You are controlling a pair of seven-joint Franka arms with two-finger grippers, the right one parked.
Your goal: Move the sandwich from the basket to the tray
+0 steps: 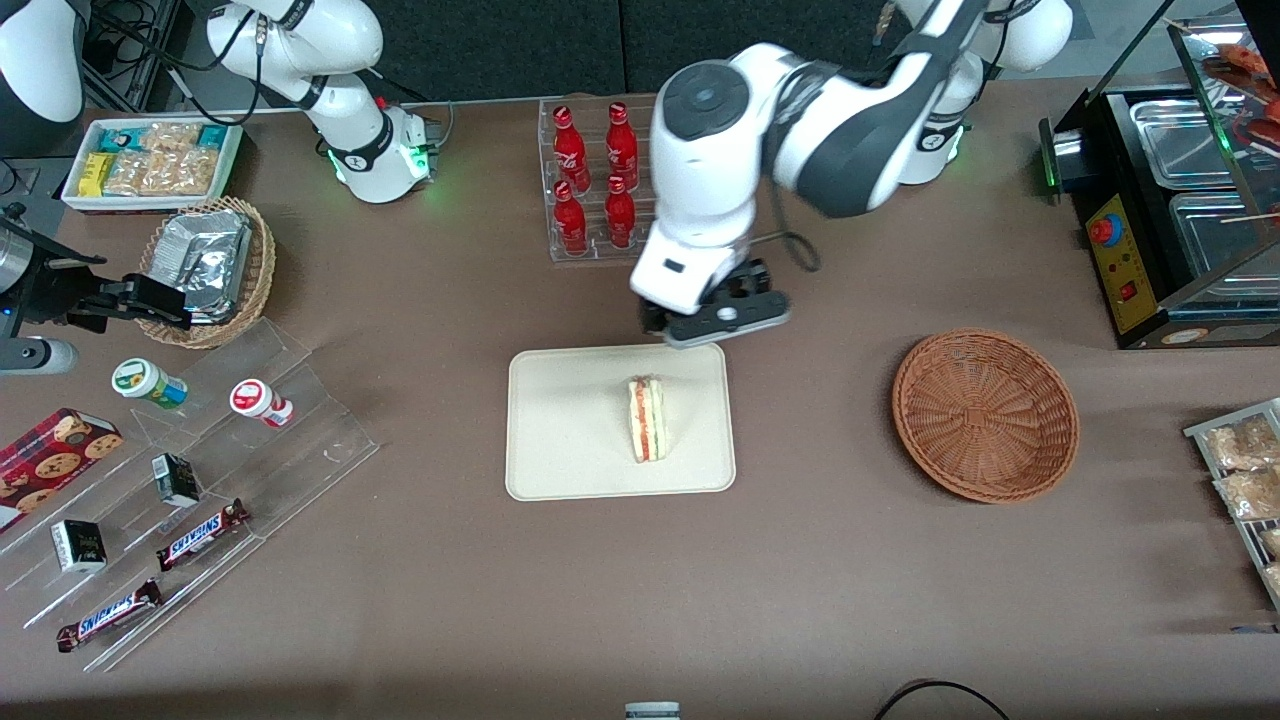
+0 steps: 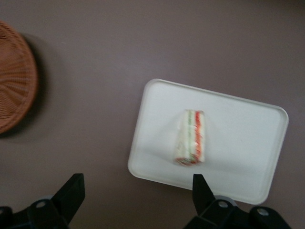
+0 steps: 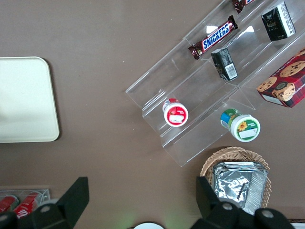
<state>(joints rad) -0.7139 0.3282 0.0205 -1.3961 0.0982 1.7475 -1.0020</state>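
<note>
Above the tray's [image 1: 560,440] rim hangs the gripper [image 1: 722,318], fingers spread, empty.

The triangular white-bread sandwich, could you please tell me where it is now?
It lies mid cream rectangular tray, clear of the open gripper above the tray's edge.

We see a white-bread sandwich [image 1: 647,418] with red and green layers, cream tray [image 1: 560,440], reddish-brown woven basket [image 1: 985,414], black gripper [image 1: 716,322] above brown table [image 1: 800,580].

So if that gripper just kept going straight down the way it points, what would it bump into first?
Probably the tray edge or bare table; the open gripper hangs above the tray's farther rim, not over the sandwich.
</note>
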